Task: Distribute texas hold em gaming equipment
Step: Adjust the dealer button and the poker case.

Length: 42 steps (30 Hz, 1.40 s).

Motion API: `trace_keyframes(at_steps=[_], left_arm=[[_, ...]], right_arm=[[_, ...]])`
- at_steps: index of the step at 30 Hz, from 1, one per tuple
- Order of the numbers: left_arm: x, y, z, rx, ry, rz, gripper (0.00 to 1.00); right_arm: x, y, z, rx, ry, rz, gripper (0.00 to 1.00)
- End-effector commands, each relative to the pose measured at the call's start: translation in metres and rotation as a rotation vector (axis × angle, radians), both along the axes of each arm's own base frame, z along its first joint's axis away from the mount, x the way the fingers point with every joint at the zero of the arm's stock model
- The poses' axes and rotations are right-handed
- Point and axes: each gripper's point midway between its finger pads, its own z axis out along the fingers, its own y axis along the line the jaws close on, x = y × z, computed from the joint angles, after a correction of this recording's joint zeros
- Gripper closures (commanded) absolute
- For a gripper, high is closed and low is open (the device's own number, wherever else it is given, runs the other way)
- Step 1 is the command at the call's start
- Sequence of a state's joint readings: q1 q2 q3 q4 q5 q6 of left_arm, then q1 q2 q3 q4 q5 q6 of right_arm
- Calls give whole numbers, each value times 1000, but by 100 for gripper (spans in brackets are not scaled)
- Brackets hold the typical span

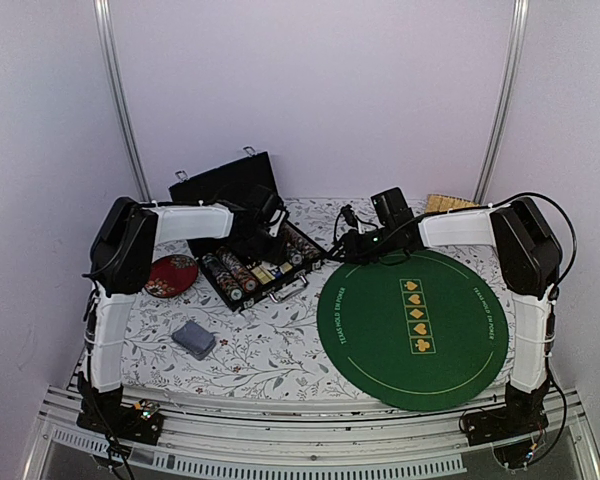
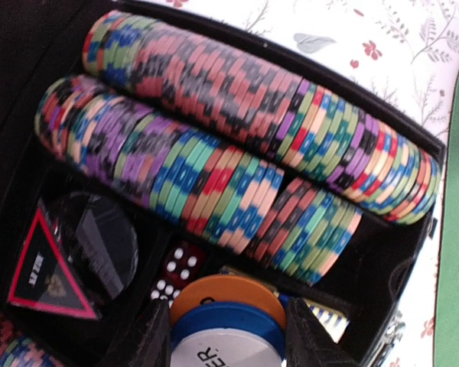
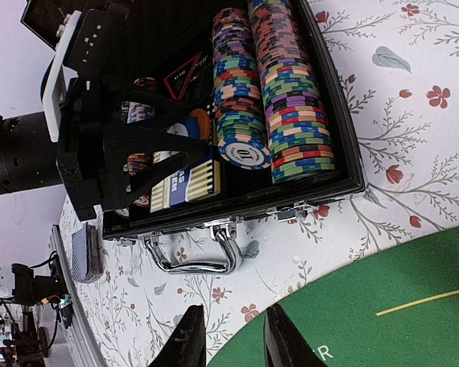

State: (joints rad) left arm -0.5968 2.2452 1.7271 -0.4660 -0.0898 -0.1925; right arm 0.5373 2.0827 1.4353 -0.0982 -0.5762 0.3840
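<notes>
Rows of multicoloured striped poker chips [image 2: 252,115] lie in the open black case [image 1: 298,272]; they also show in the right wrist view [image 3: 291,99]. My left gripper [image 2: 226,336] is down inside the case [image 1: 270,235], its fingers pressed against both sides of a stack of button discs: orange [image 2: 228,290], blue [image 2: 226,321], white [image 2: 226,355]. A small deck of grey-blue-backed cards [image 1: 193,338] lies on the cloth in front of the case. My right gripper [image 3: 231,336] is open and empty over the cloth at the green mat's edge [image 1: 348,245].
A round green felt mat [image 1: 412,325] covers the right half of the table. A round dark-red dish [image 1: 171,275] sits left of the case. Red dice [image 2: 180,267] and a boxed deck [image 3: 187,183] lie in the case. Its chrome handle [image 3: 195,256] faces my right gripper.
</notes>
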Motion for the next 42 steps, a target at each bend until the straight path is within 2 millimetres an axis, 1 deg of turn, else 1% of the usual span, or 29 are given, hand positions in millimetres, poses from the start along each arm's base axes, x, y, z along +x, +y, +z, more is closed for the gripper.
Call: trace_keyframes(at_steps=[1, 3, 5, 6, 9, 10, 12, 15, 17, 20, 23, 27, 30, 34, 37, 42], left_arm=[[1, -3, -9, -9, 29, -25, 69], [-3, -2, -12, -10, 42, -28, 67], [-6, -2, -13, -14, 52, -32, 62], [-8, -2, -13, -14, 57, -36, 57], [-9, -2, -11, -14, 57, -38, 36], [-8, -2, -9, -15, 53, -39, 31], [-6, -3, -1, -21, 39, -44, 24], [-4, -1, 10, -21, 19, -49, 19], [-5, 3, 12, -19, 19, -47, 19], [-10, 13, 7, -23, 39, -47, 19], [-13, 18, 7, -40, 42, -45, 20], [-15, 14, 11, -65, 36, -66, 21], [-14, 11, 13, -77, 20, -79, 26], [-9, 4, 13, -102, -23, -111, 26], [-2, 3, 11, -93, -40, -115, 27], [3, 0, 12, -92, -44, -111, 32]], right_arm=[[6, 0, 32, 17, -67, -9, 71], [6, 0, 30, 15, -65, -10, 71], [6, 0, 30, 17, -66, -7, 71], [6, 0, 30, 18, -66, -6, 71], [6, 1, 30, 25, -63, -5, 71], [6, 2, 30, 28, -63, -5, 71], [6, 2, 31, 33, -62, -5, 71], [6, 3, 30, 34, -57, -5, 71], [6, 2, 30, 33, -57, -7, 71], [5, 1, 29, 29, -56, -8, 71], [5, 1, 27, 26, -56, -8, 71], [5, 2, 26, 30, -52, -6, 71], [6, 2, 27, 31, -54, -9, 71], [5, 1, 25, 26, -54, -8, 71], [5, 1, 24, 23, -53, -9, 71], [5, 1, 24, 19, -53, -9, 71]])
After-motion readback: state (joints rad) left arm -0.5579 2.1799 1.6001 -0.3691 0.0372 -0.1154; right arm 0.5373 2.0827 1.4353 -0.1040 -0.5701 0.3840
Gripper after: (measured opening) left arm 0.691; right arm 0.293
